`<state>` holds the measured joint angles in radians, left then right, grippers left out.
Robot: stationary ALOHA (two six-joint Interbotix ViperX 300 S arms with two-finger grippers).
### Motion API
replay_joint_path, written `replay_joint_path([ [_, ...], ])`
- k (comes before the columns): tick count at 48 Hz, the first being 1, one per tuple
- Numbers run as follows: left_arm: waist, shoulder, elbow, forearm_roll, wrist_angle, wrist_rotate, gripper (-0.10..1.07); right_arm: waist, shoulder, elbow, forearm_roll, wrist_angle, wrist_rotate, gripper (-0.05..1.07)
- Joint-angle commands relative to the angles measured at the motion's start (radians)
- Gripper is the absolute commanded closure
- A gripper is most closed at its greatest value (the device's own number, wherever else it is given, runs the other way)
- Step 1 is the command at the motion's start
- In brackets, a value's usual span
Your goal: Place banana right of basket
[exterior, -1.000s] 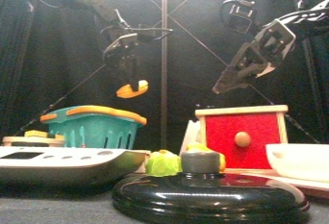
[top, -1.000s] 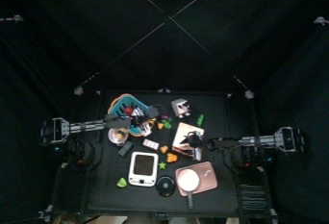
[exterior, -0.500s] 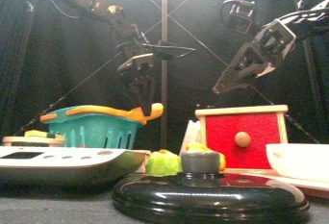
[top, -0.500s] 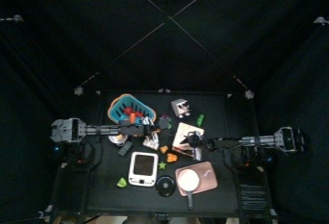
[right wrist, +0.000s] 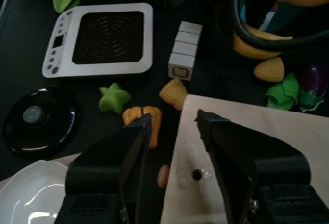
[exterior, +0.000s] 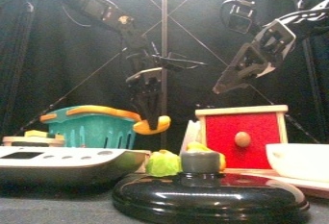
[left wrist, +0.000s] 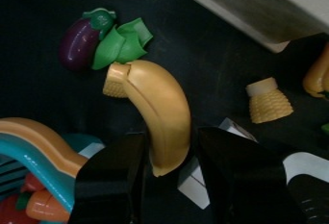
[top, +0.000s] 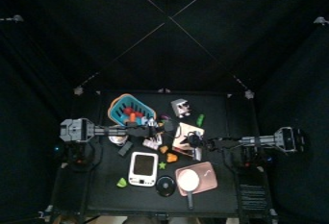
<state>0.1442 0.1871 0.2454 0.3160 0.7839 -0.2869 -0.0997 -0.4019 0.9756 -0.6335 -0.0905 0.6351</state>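
The yellow banana [exterior: 152, 125] hangs from my left gripper [exterior: 144, 91], which is shut on it, just right of the teal basket [exterior: 92, 126] at about rim height. In the left wrist view the banana [left wrist: 152, 111] lies between the jaws, with the basket's rim [left wrist: 37, 149] at one side. From above, the basket [top: 126, 106] sits at the table's back left, with the left gripper [top: 150, 128] beside it. My right gripper [exterior: 244, 70] is open and empty, held high above the red box [exterior: 241, 136]; its jaws also show in the right wrist view [right wrist: 174, 139].
A white toy induction cooker, a black lid [exterior: 206, 191] and a white bowl [exterior: 298, 161] stand at the front. A toy eggplant [left wrist: 80, 43], a green leafy piece [left wrist: 122, 43] and a small yellow piece [left wrist: 266, 100] lie near the banana.
My left gripper has carried the banana down and to the right, from high above the basket to rim height at its right side. The right arm has not moved.
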Motion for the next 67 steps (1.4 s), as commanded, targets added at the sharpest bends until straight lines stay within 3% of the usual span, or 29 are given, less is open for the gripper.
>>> replay_joint_path([
  [1,0.005,-0.005,-0.032,0.003,-0.011,0.002,0.38,0.002,-0.018,-0.009,0.0,-0.005,0.002,0.22],
  [20,0.006,0.017,-0.018,0.002,-0.04,0.003,0.37,0.002,-0.018,-0.009,0.0,-0.005,0.002,0.22],
  [38,0.006,0.025,-0.015,0.008,-0.046,0.002,0.11,0.002,-0.018,-0.011,0.0,-0.003,0.002,0.22],
  [67,0.003,-0.014,-0.009,0.008,-0.104,-0.005,0.11,0.002,-0.018,-0.012,0.0,-0.005,0.002,0.22],
])
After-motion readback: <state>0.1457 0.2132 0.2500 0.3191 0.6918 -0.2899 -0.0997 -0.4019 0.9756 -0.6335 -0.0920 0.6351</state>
